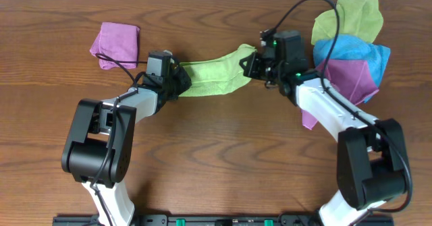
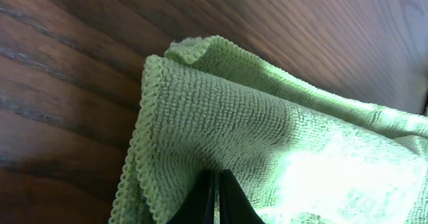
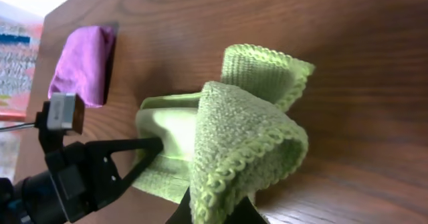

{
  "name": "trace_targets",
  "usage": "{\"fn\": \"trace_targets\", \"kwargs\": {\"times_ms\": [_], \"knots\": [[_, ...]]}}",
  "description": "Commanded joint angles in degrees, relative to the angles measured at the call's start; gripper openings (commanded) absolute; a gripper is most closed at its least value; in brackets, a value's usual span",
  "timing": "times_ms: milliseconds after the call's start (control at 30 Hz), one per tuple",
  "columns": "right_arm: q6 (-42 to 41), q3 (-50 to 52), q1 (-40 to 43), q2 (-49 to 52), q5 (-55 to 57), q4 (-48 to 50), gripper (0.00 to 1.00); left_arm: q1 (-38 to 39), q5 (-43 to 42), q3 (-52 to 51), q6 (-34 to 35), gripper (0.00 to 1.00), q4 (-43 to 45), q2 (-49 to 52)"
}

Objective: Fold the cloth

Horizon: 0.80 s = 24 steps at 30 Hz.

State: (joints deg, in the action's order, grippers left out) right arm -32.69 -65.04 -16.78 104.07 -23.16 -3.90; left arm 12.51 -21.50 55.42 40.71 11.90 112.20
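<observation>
Mid-fold, we think. The cloth (image 1: 214, 75) sits in the upper middle of the overhead frame, pulled into a narrow band between the two arms. The left gripper (image 1: 179, 79) is pinched tight on its left end, and in the left wrist view the fingers (image 2: 200, 200) meet on the fabric at bottom centre. The right gripper (image 1: 254, 63) is clamped on the right end, with fabric bunched and doubled over it at lower centre of the right wrist view. We can't tell whether the band touches the table (image 1: 223, 145). There's a purple cloth (image 1: 116, 44) upper left and a pile of cloths (image 1: 351, 44) upper right, both apart from it. Next, in our judgement: carry one end over onto the other with both grips firm, line up the edges, lay it flat.
</observation>
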Motion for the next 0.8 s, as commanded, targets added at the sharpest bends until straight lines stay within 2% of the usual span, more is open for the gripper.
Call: {"fn": "trace_targets", "kwargs": {"times_ms": [0,467,767], "knots": [[-0.46,-3.13,-1.38,-0.68,2.23,-0.46,0.01,-0.15,-1.60,1.79,0.07,0.06,-0.72,-0.22],[0.02,-5.49,-10.75,-0.39,9.01,0.44,0.01,-0.15,-1.73,3.37,0.04,0.06,-1.25,-1.70],[2.14,-8.20,-14.32,4.24,9.68,1.92,0.01,-0.37,-2.60,3.50,-0.02,0.06,-1.27,-1.77]]}}
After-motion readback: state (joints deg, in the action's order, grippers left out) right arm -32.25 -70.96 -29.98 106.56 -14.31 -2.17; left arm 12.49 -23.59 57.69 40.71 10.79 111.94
